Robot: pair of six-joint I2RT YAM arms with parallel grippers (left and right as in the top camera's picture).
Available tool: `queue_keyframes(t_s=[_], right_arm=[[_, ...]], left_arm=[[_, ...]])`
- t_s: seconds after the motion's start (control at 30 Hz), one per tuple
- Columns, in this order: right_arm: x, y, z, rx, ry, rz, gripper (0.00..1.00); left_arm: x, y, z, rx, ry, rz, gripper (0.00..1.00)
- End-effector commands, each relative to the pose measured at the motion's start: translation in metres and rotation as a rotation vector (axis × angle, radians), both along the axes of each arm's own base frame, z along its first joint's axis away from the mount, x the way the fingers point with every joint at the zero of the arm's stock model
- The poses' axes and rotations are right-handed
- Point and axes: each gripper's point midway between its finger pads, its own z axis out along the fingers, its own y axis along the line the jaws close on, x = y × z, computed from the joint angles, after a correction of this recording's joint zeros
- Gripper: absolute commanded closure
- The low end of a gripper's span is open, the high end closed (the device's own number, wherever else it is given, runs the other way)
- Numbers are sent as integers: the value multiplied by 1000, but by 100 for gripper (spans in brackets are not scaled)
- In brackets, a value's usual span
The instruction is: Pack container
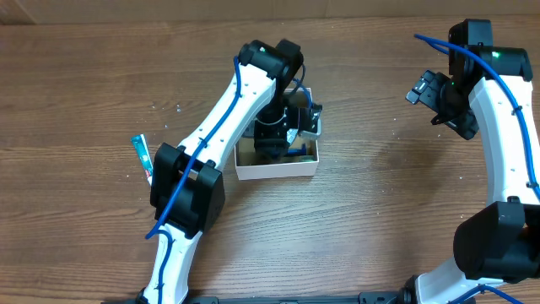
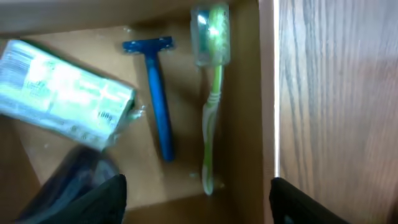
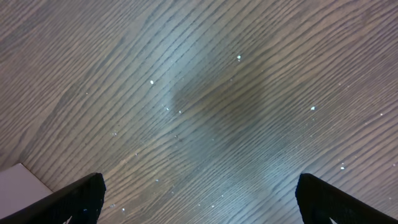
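Note:
The container [image 1: 278, 168], a shallow white-walled box with a brown floor, sits mid-table under my left arm. In the left wrist view its floor [image 2: 180, 162] holds a blue razor [image 2: 155, 93], a green toothbrush with a clear cap [image 2: 211, 93] along the right wall, and a white-green packet [image 2: 59, 93]. A dark blurred thing [image 2: 68, 180] lies at the lower left. My left gripper [image 2: 198, 202] is open above the box and holds nothing. My right gripper [image 3: 199, 199] is open over bare table at the far right [image 1: 439, 97].
A small blue, white and red tube [image 1: 142, 154] lies on the wood table left of my left arm. A white corner [image 3: 22, 186] shows at the lower left of the right wrist view. White specks dot the table.

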Motion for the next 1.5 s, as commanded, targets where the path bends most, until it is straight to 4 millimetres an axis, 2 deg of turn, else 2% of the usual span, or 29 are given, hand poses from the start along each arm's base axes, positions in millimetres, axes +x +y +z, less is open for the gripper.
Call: queue_keyframes(t_s=[0.0,0.03,0.07,0.1,0.13,0.17,0.2,0.23,0.3,0.33,0.37,0.4,0.47,0.53,0.6,0.67,0.77,0.87,1.0,1.1,1.2,1.33,1.47], right_arm=[[1,-1,3,-14,-10,-7,0],[1,-1,3,-14,-10,-7,0],[1,-1,3,-14,-10,-7,0],[1,-1,3,-14,-10,-7,0],[1,-1,3,-14,-10,-7,0],[1,-1,3,-14,-10,-7,0],[1,-1,3,-14,-10,-7,0],[1,-1,3,-14,-10,-7,0],[1,-1,3,-14,-10,-7,0],[1,-1,3,-14,-10,-7,0],[1,-1,3,-14,-10,-7,0],[1,-1,3,-14,-10,-7,0],[1,-1,3,-14,-10,-7,0],[1,-1,3,-14,-10,-7,0],[1,-1,3,-14,-10,-7,0],[1,-1,3,-14,-10,-7,0],[1,-1,3,-14,-10,-7,0],[1,-1,3,-14,-10,-7,0],[1,-1,3,-14,-10,-7,0],[1,-1,3,-14,-10,-7,0],[1,-1,3,-14,-10,-7,0],[1,-1,3,-14,-10,-7,0],[1,-1,3,-14,-10,-7,0]], left_arm=[[40,-33,92,-177,-240,163,26],[48,-51,146,-324,-311,316,21],[46,-59,189,-455,-326,423,11],[43,-60,219,-532,-358,465,0],[40,-55,237,-562,-400,470,0],[44,-45,247,-561,-442,509,0],[59,-21,253,-540,-473,691,0],[75,15,250,-488,-484,924,0],[99,96,234,-412,-421,1381,0],[107,126,231,-452,-321,1545,0],[112,147,227,-466,-269,1636,0],[117,181,220,-461,-231,1758,0],[120,209,209,-419,-219,1822,0],[118,230,184,-323,-183,1849,0],[105,249,152,-153,-157,1900,0],[94,255,133,-57,-129,1920,0],[72,280,114,113,-144,2087,0],[63,284,101,169,-103,2122,0],[52,290,66,300,-71,2148,0],[40,290,1,403,0,2145,0],[36,284,-48,384,64,2155,0],[27,284,-99,377,55,2155,0],[11,288,-127,396,69,2194,0]])
